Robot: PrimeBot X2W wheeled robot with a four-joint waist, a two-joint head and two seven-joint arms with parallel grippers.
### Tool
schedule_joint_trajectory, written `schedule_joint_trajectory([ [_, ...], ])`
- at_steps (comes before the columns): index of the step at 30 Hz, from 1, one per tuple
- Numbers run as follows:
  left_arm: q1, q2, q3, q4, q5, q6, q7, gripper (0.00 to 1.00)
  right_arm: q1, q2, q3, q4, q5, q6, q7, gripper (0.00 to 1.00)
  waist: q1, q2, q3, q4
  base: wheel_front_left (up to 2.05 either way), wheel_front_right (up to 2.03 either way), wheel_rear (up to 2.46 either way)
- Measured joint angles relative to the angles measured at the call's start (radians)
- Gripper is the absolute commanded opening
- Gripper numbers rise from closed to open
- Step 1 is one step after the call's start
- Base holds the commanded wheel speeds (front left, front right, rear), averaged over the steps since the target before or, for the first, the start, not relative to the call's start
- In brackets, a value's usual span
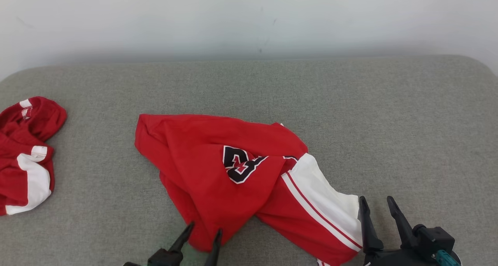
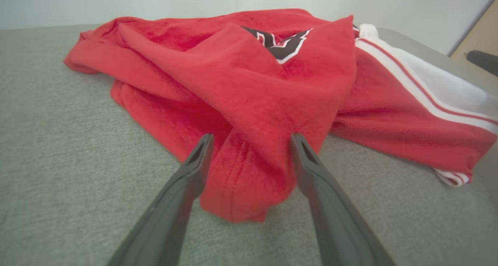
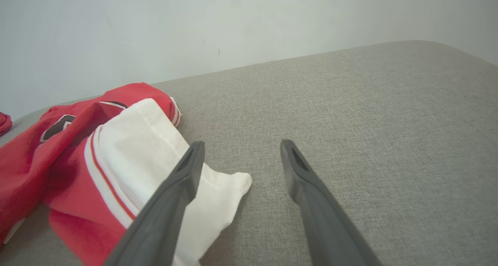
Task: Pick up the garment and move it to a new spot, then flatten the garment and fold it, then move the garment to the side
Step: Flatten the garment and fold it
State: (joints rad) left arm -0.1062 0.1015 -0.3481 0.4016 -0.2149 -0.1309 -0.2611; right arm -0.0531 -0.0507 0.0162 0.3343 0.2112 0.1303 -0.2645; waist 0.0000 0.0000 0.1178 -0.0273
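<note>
A crumpled red garment (image 1: 218,165) with a black number patch and a white striped panel lies in the middle of the grey surface. My left gripper (image 1: 205,230) stands open at its near red corner; in the left wrist view that corner (image 2: 249,172) bulges between the spread fingers of the left gripper (image 2: 252,141), not pinched. My right gripper (image 1: 376,202) is open by the white end (image 1: 330,203). Seen from the right wrist, the right gripper (image 3: 239,147) has its left finger over the white cloth (image 3: 155,157), with bare surface between the tips.
A second bunched red and white garment (image 1: 25,153) lies at the far left of the grey padded surface (image 1: 389,114). A pale wall (image 1: 249,21) runs behind it. The surface's rounded corners show at the back left and back right.
</note>
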Motion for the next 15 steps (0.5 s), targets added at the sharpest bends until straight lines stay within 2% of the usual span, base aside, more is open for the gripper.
schedule_joint_trajectory([
  [10, -0.021, -0.009, 0.022, 0.156, -0.015, 0.000, 0.000, 1.00, 0.013, 0.000, 0.011, -0.001, 0.002, 0.000, 0.000, 1.00, 0.0000, 0.0000, -0.019, -0.023, 0.00, 0.00, 0.00],
  [15, -0.019, -0.015, 0.015, 0.146, -0.029, 0.000, 0.000, 1.00, 0.023, 0.000, 0.004, -0.006, 0.002, 0.000, 0.000, 1.00, -0.0001, 0.0000, -0.032, -0.021, 0.00, 0.00, 0.00],
])
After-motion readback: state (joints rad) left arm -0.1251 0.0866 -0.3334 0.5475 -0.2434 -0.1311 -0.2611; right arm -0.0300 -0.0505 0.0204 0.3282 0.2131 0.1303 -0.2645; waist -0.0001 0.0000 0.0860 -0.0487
